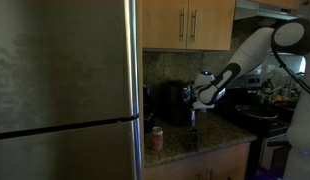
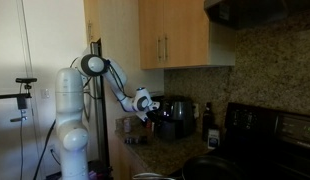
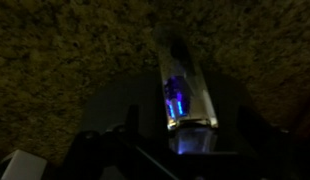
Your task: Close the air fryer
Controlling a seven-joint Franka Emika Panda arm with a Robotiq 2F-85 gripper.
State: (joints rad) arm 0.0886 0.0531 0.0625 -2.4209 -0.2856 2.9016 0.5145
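The air fryer (image 1: 175, 103) is a black box on the granite counter under the wood cabinets; it also shows in an exterior view (image 2: 175, 118). I cannot tell how its drawer stands. My gripper (image 1: 199, 97) hangs just beside the fryer's upper front, also seen in an exterior view (image 2: 145, 105). In the dark wrist view my gripper (image 3: 187, 128) has its two dark fingers spread apart, with a shiny silvery strip (image 3: 180, 85) showing blue glints between them over speckled granite. Nothing is held.
A tall steel fridge (image 1: 65, 90) fills one side. A small red can (image 1: 157, 138) stands on the counter edge near the fryer. A dark bottle (image 2: 207, 118) stands beyond the fryer. A stove with pots (image 1: 263, 112) lies past the counter.
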